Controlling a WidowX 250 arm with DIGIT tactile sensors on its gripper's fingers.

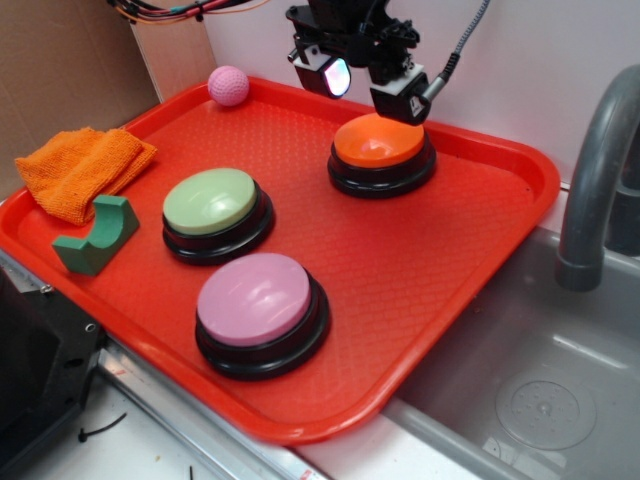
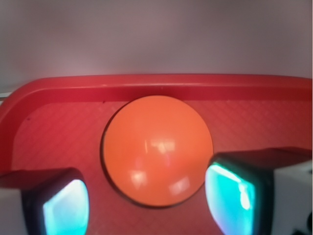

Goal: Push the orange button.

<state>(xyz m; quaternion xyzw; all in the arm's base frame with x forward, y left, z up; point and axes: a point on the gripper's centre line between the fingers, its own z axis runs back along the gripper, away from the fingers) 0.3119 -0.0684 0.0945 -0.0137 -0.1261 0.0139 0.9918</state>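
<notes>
The orange button [image 1: 379, 142] has a glossy domed top on a black base and sits at the far right of the red tray [image 1: 440, 300]. My gripper [image 1: 368, 88] hangs just above it, open, with nothing between its fingers. In the wrist view the orange button [image 2: 156, 149] fills the middle, a little ahead of the two glowing teal pads [image 2: 230, 198], which stand wide apart on either side of my gripper [image 2: 146, 205].
A pale green button [image 1: 212, 205] and a pink button [image 1: 258, 300] stand nearer the tray's front. A pink ball [image 1: 228, 86], an orange cloth [image 1: 82, 168] and a green block [image 1: 98, 236] lie at the left. A sink [image 1: 540, 400] and faucet [image 1: 590, 170] are at the right.
</notes>
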